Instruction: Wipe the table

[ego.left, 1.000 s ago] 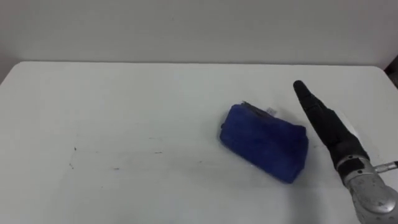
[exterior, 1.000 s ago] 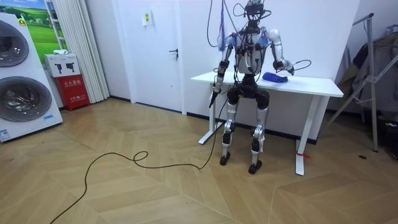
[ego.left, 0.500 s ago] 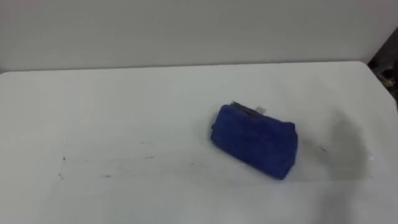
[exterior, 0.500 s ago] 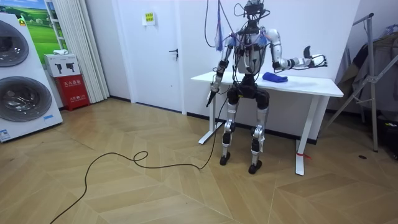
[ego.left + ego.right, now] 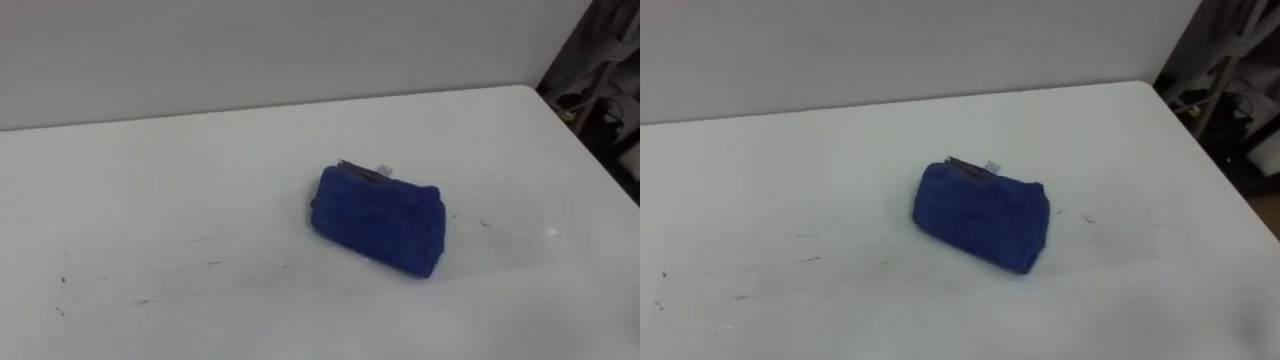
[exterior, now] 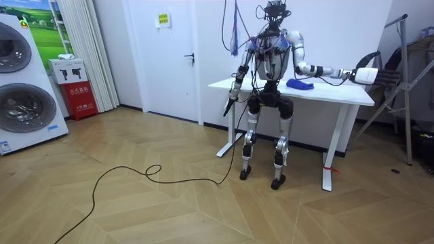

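A folded blue cloth (image 5: 378, 218) lies by itself on the white table (image 5: 150, 180), right of the middle, with a small tag sticking out at its far edge. The same cloth (image 5: 980, 215) shows in the right eye view and, as a small blue patch (image 6: 298, 85), in the room view. Faint dark smudges (image 5: 210, 264) mark the tabletop left of the cloth. I stand at the table's near side. My right arm is stretched out level toward the room view's right, its hand (image 6: 350, 73) above the table's end, well away from the cloth. My left hand (image 6: 230, 102) hangs at my side.
The table's right edge (image 5: 600, 170) is well away from the cloth, with dark clutter (image 5: 600, 70) beyond it. A metal rack (image 6: 407, 88) stands past that end. Washing machines (image 6: 20, 88) and a red box (image 6: 83, 98) are far off at the room view's left.
My right hand has left its place beside the cloth, risen, and swung out to the right past the table's end. The eye view has turned rightward. The cloth has stayed put.
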Robot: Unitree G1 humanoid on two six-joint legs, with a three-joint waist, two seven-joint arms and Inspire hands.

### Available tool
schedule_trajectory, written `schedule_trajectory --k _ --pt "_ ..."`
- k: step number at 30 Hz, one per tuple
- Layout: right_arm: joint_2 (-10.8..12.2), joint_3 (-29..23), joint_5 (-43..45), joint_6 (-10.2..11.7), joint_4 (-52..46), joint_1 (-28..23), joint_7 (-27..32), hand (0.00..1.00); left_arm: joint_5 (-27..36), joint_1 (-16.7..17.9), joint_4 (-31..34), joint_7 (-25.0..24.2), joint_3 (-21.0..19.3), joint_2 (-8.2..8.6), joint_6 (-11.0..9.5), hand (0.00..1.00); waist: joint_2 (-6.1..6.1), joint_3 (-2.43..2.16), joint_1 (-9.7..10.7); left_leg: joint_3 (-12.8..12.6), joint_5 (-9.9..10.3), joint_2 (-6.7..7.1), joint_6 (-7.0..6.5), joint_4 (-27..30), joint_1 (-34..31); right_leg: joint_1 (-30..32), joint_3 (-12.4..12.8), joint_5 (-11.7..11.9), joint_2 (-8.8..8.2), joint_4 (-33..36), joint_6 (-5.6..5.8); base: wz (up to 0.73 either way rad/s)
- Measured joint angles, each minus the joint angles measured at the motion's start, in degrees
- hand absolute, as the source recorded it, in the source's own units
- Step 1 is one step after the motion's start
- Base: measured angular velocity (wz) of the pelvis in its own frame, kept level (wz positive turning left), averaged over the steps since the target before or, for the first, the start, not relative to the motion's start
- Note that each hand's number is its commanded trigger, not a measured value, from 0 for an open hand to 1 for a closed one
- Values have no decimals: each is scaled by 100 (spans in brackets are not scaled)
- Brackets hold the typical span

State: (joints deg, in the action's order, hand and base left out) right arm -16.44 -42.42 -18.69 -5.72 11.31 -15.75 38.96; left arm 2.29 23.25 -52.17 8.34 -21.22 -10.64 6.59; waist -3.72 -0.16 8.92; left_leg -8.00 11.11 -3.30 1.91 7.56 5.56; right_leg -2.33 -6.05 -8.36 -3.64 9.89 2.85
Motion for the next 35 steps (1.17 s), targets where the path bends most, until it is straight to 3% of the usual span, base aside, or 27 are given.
schedule_trajectory --k 7,15,19,22,26,30,35 --pt "-2 -291 -944 52 919 -10 464 0 -21 50 94 14 -68 6 143 0 -11 8 36 20 32 -2 -2 16 -51 26 -25 -8 -2 -18 9 1" --pt "15 -430 -1925 159 3205 -10 400 0 31 157 198 18 -89 13 198 0 27 5 161 58 46 0 -1 19 -107 35 -52 -41 -10 -3 11 2" --pt "170 -414 -1996 154 4095 -122 66 0 18 96 174 -22 -97 29 246 0 71 -20 190 99 49 6 3 29 -114 10 -61 -67 -15 5 10 6" --pt "354 12 -1876 114 4694 -285 -616 0 -12 70 116 -146 -75 38 304 0 115 -42 185 209 51 14 4 80 -107 -71 -127 -69 -32 -11 11 15" --pt "591 1347 -594 -192 5175 -305 -1630 0 -57 -179 27 -167 422 74 308 0 191 -42 -20 194 66 15 1 123 -57 -80 -114 -81 -35 82 3 -3" --pt "582 2453 873 -308 5377 4 -2365 0 -61 -468 -110 -176 864 53 288 0 288 -2 -280 188 77 8 5 195 -4 -152 -83 -80 -22 75 1 0" --pt "590 3099 1892 -286 5316 231 -2915 0 -92 -742 -396 -174 1143 75 203 0 353 2 -454 262 78 10 6 208 10 -223 -163 -84 -27 64 -3 7"
